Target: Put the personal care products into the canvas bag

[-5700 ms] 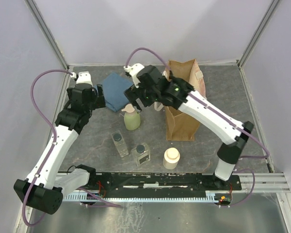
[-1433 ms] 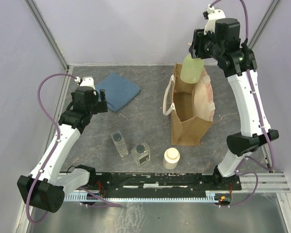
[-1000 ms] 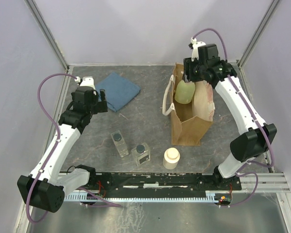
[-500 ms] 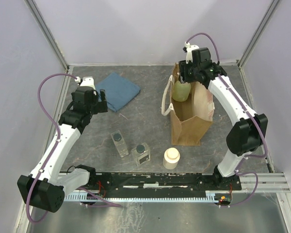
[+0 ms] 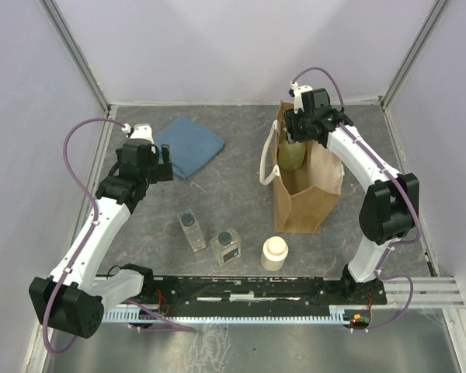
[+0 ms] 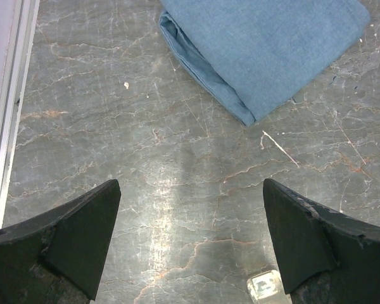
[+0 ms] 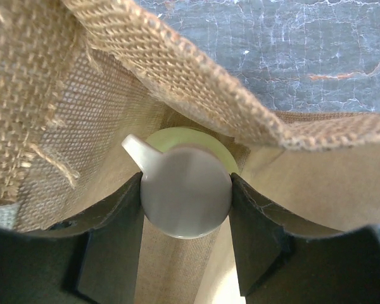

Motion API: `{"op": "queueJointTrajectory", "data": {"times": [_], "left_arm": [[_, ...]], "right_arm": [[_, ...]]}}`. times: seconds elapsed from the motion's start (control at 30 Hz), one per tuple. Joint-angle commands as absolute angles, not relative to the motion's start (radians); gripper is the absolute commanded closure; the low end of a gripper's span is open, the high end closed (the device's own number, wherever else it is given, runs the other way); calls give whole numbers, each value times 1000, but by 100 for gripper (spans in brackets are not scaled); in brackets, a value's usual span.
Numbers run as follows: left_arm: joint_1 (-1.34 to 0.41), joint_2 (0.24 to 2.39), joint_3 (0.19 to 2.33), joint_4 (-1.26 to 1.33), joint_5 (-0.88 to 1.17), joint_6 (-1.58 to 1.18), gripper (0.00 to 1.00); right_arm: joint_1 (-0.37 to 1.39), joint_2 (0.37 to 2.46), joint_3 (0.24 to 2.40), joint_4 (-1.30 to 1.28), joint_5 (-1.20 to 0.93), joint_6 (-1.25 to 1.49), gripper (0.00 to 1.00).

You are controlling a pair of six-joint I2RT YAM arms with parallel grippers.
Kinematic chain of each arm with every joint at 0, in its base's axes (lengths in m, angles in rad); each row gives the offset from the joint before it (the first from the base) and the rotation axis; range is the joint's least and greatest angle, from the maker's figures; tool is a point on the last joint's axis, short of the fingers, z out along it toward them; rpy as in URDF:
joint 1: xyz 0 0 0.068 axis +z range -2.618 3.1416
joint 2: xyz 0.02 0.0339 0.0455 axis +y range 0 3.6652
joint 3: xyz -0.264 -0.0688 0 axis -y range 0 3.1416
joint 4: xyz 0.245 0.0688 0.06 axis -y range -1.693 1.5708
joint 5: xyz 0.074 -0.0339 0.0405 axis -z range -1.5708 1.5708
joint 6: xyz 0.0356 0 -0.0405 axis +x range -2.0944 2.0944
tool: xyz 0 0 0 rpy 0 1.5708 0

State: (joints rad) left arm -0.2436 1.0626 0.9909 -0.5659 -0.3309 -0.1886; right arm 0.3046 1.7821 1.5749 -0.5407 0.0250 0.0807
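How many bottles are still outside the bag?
3: a clear bottle, a second clear bottle beside it, a cream bottle further right. The green bottle is inside the bag.

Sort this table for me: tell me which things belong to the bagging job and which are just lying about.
Belongs to the job:
canvas bag
pale green pump bottle, in the bag's mouth
cream cylindrical bottle, on the table
clear dark-capped bottle, on the table
second clear dark-capped bottle, on the table

Just lying about:
folded blue cloth
thin pale sliver near the cloth

Even, soft light; sharp, shadowless views.
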Motion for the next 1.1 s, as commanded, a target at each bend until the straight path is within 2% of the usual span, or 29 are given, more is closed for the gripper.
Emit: {"op": "queueJointTrajectory", "data": {"times": [0.0,0.13,0.17,0.23,0.37,0.67,0.83,1.07], "left_arm": [[-239,1069,991,-516,-329,-176,0],[-239,1064,992,-517,-325,-176,0],[-239,1062,993,-517,-325,-176,0],[-240,1057,992,-520,-316,-178,0],[-240,1041,993,-515,-291,-184,0],[-239,1037,972,-506,-258,-197,1],[-239,1046,950,-490,-248,-205,0],[-240,1047,935,-473,-228,-206,0]], "right_arm": [[305,1754,1583,-423,34,67,75],[305,1736,1569,-421,25,65,31],[305,1729,1568,-425,25,66,24],[304,1708,1573,-445,27,65,14],[307,1639,1594,-500,51,67,3],[372,1424,1746,-765,44,83,0],[571,1365,1771,-935,130,105,0],[874,1228,1580,-991,210,269,0]]}}
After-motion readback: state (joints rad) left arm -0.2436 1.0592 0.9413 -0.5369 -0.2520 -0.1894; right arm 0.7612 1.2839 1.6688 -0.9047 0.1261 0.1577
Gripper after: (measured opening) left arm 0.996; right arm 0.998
